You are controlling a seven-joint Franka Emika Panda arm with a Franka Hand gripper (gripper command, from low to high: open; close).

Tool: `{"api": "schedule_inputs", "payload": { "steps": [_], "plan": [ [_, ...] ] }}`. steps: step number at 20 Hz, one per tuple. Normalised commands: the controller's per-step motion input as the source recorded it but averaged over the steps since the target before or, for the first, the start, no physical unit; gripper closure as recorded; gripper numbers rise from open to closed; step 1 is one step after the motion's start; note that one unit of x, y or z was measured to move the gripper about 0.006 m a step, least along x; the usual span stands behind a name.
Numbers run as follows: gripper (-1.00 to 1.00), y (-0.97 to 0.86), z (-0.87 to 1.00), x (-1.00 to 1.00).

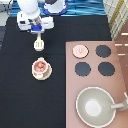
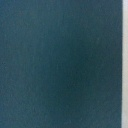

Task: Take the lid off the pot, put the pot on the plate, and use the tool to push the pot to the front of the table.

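One white-and-blue gripper [image 1: 39, 31], one cream slotted spatula [image 1: 39, 45], one pinkish pot [image 1: 41, 65], one tan plate [image 1: 35, 74], one pink lid [image 1: 80, 50], three black burners [image 1: 103, 51], one large grey sink [image 1: 95, 105].

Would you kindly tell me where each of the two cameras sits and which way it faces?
Exterior view: fixed high above the table, across from the robot, looking steeply down; the arm and gripper show at the exterior view's top, holding the tool above the pot on the plate; the lid lies on the stove.
Wrist view: on the hand, showing only a dark blue-grey surface and a pale strip at the right edge, nothing of the robot.
Shared: nothing identifiable.
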Motion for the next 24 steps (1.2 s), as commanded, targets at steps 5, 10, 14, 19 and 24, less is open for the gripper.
{"api": "schedule_inputs", "payload": {
  "steps": [5,10,14,19,24],
  "plan": [
    [1.0,0.0,-0.25,0.49],
    [1.0,0.0,-0.14,0.99],
    [1.0,0.0,-0.15,1.0],
    [1.0,0.03,-0.05,1.0],
    [1.0,0.21,0.35,1.0]
  ]
}}
